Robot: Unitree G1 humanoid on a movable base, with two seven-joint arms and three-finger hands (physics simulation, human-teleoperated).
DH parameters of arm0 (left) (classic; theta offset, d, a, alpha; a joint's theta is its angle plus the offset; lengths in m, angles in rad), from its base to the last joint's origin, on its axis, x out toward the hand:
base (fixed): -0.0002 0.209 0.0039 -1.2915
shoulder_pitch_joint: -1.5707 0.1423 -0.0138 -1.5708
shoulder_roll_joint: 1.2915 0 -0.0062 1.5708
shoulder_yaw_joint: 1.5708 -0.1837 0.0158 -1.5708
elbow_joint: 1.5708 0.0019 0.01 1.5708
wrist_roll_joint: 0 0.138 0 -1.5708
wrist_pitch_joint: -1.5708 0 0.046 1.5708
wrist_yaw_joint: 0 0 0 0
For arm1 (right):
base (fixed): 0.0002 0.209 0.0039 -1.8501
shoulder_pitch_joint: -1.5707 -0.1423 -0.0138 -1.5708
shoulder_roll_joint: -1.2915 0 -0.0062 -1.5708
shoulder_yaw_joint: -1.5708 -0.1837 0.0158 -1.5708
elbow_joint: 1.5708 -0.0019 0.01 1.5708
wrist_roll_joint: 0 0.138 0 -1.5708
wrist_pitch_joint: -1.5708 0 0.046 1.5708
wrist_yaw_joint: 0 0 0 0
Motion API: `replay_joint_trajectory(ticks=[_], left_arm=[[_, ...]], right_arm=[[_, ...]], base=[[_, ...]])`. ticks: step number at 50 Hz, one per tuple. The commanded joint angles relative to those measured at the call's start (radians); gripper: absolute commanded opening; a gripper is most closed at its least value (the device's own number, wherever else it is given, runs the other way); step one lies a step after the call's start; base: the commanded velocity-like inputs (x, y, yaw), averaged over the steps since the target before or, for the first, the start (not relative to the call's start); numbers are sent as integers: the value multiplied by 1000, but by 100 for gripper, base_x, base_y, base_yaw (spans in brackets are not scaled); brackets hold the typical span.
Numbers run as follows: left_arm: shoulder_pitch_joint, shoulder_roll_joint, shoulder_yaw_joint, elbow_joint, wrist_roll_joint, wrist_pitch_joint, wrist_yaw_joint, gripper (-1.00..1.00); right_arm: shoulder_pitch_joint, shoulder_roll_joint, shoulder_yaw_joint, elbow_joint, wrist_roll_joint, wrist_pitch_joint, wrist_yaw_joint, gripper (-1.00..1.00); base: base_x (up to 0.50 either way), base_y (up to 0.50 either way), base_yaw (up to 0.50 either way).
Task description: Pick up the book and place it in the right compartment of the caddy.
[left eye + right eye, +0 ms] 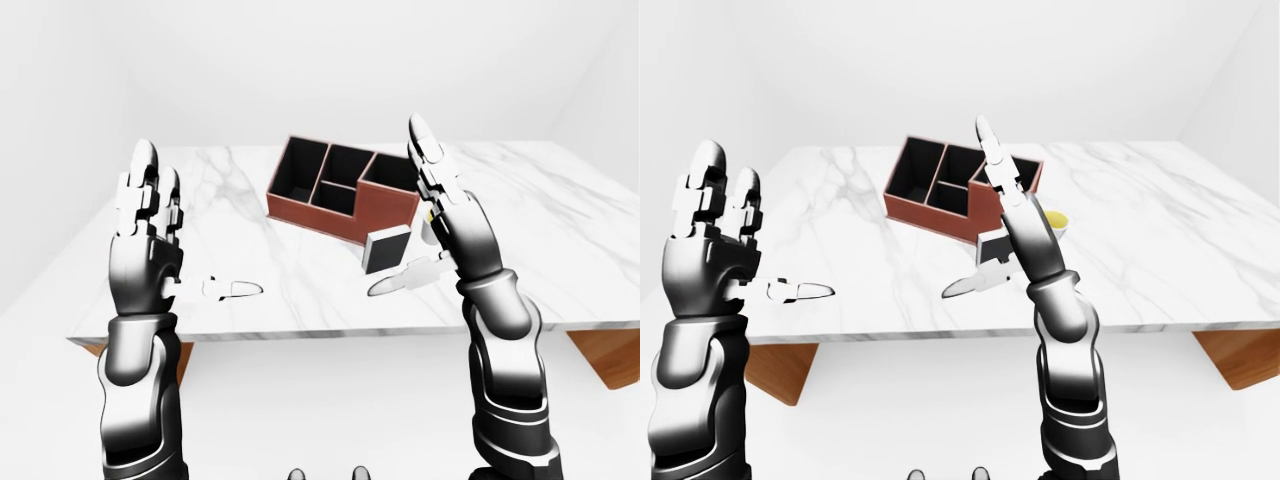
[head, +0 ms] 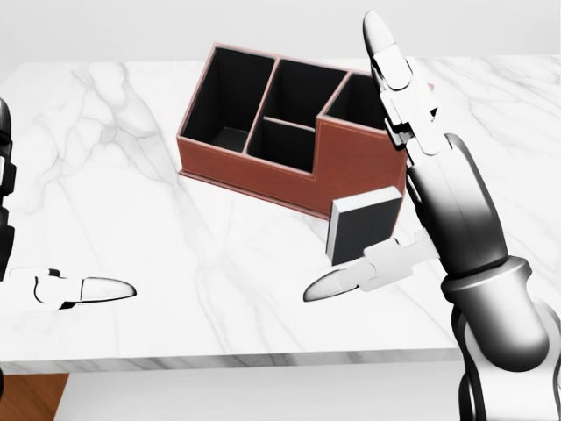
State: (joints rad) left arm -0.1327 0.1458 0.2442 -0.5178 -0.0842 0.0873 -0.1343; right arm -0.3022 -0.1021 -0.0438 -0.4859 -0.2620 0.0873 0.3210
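The book (image 2: 364, 224), small with a dark cover and a pale edge, stands upright on the marble table (image 2: 219, 281), just below the caddy's right end in the head view. The caddy (image 2: 263, 180) is red-brown with black compartments; my right hand partly hides its right compartment (image 2: 361, 101). My right hand (image 1: 432, 225) is open with fingers straight up, just right of the book and thumb below it, not closed on it. My left hand (image 1: 175, 235) is open and empty, raised at the left, far from the book.
A small yellow thing (image 1: 1055, 220) on something white lies on the table right of the caddy, mostly hidden by my right hand. The table's near edge (image 1: 320, 335) runs across the view, with wooden supports (image 1: 612, 355) below it. White walls surround the table.
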Motion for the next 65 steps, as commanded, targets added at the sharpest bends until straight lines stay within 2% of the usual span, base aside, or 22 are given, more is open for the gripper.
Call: replay_joint_trajectory(ticks=[1, 65], left_arm=[[4, -2, -4, 1, 7, 0, -3, 100], [6, -3, -6, 14, 31, 0, -10, 100]], right_arm=[[4, -4, -3, 1, -7, 0, 12, 100], [17, -23, -30, -48, -11, 0, 49, 100]], base=[[22, 0, 0], [22, 0, 0]])
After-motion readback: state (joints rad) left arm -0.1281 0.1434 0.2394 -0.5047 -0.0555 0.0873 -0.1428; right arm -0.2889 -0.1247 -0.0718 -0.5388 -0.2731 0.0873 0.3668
